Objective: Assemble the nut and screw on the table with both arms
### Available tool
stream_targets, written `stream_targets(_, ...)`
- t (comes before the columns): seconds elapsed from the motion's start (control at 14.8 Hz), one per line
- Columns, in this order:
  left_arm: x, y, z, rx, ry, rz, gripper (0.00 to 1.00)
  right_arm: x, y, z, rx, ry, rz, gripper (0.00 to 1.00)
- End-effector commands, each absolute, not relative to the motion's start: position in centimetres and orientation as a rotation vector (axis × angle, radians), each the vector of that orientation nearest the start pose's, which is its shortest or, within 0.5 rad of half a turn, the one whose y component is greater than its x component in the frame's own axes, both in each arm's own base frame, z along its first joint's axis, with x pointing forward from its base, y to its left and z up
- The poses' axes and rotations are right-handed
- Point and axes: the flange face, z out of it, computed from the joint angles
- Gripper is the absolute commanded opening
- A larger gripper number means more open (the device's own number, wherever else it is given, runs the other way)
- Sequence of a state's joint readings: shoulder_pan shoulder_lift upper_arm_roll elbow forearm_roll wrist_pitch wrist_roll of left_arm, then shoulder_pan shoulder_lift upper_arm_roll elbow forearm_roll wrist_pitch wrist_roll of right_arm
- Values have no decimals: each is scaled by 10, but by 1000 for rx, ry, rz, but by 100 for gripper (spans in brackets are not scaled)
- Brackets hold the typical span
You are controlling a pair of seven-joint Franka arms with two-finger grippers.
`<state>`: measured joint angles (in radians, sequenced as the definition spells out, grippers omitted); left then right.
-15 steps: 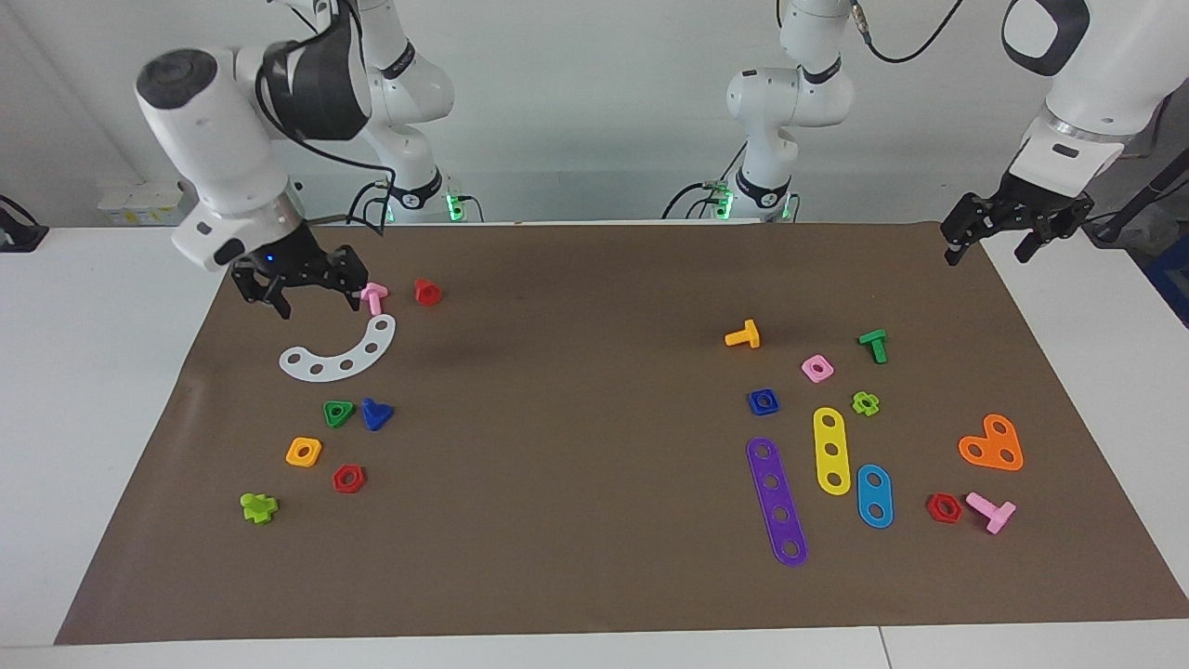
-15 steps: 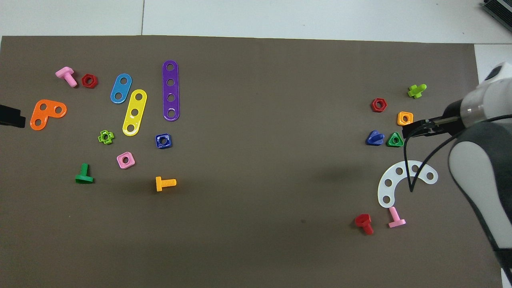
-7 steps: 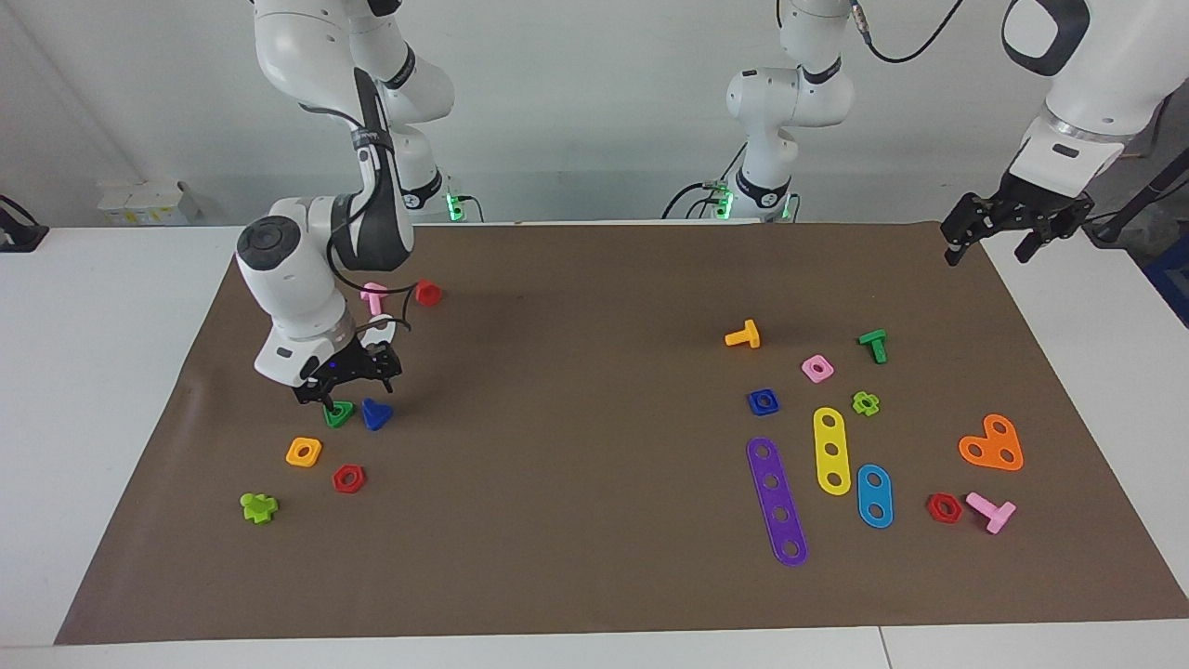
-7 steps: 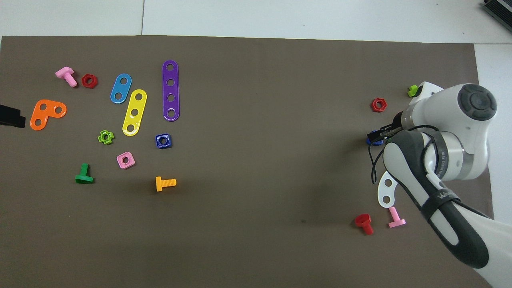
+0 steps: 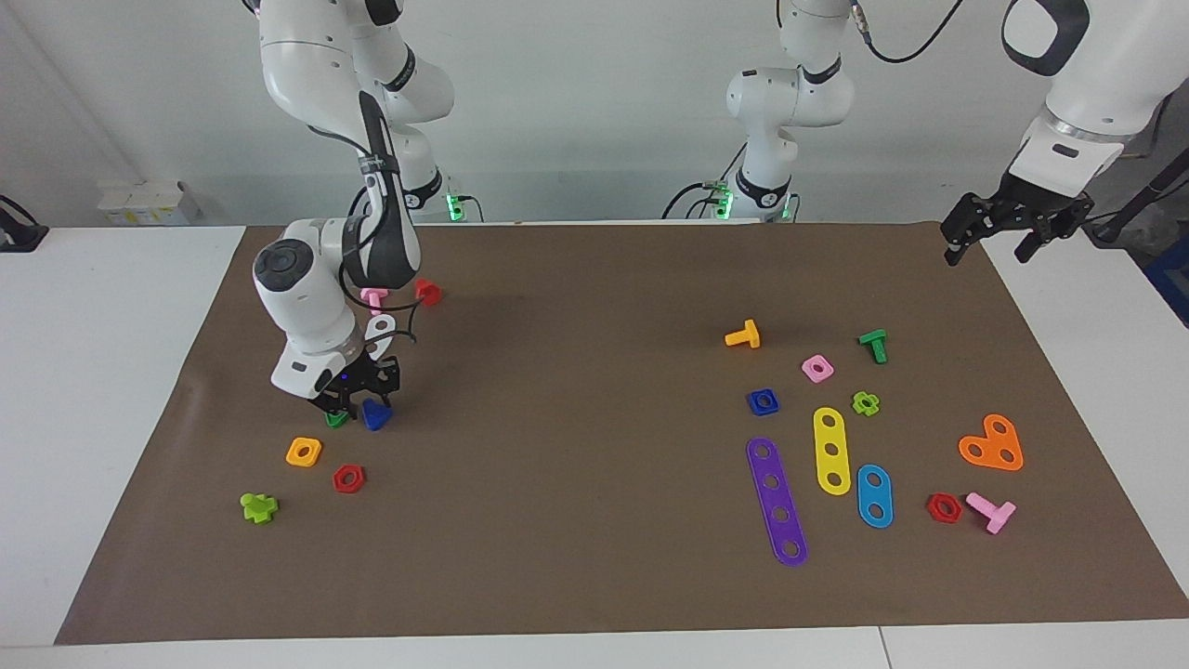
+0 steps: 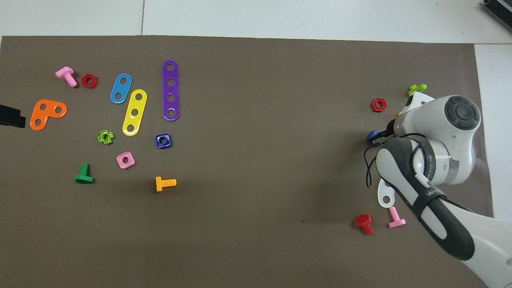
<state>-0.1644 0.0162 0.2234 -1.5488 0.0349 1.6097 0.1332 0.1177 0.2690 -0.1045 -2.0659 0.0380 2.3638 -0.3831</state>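
Screw [image 5: 376, 415] on mat directly under right end effector [image 5: 358, 401].

You'll find almost no legible text here. Only lettering that shows at all: white print on the dark cover of the right arm [image 6: 430, 192], overhead view. One bit starts "WA", rest hidden by the strap; a 2nd line on the curved cover nearer the wrist is too small & tilted to read. Same arm in facing view [image 5: 376, 177] has a small vertical print on its dark strap, also unreadable. No labels, nos. or signs on the toy parts, mat or table [image 5: 111, 372], as far as you can see. Nothing readable on the left arm [image 5: 1068, 139] either.
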Motion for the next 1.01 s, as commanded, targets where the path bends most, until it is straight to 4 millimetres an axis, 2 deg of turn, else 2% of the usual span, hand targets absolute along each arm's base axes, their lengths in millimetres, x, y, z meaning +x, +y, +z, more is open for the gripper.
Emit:
stream_targets(0.0,556,26,632,-3083,153,-66,100,588,6,300,-3072,-604,-68,38)
stream_targets(0.2,554,23,629,-3085,175,-64,100,589,7,300,-3060,-574,-76,34)
stream_targets(0.27,551,23,626,-3087,175,-55,100,589,7,300,-3059,-576,-76,12)
stream_targets(0.34,549,22,623,-3089,190,-50,100,588,8,300,-3059,-557,-74,0)
stream_targets(0.54,542,11,616,-3094,223,-29,100,594,9,307,-3058,-531,-100,0)
stream_targets(0.67,540,9,607,-3098,211,-41,98,603,19,333,-3069,-423,-149,0)
stream_targets(0.74,540,6,600,-3102,210,-42,96,607,36,352,-3071,-333,-178,0)
stream_targets(0.88,544,-6,590,-3146,142,-42,83,617,78,395,-3076,-175,-175,0)
stream_targets(0.94,547,-9,580,-3156,89,-30,83,623,102,417,-3074,-115,-160,0)
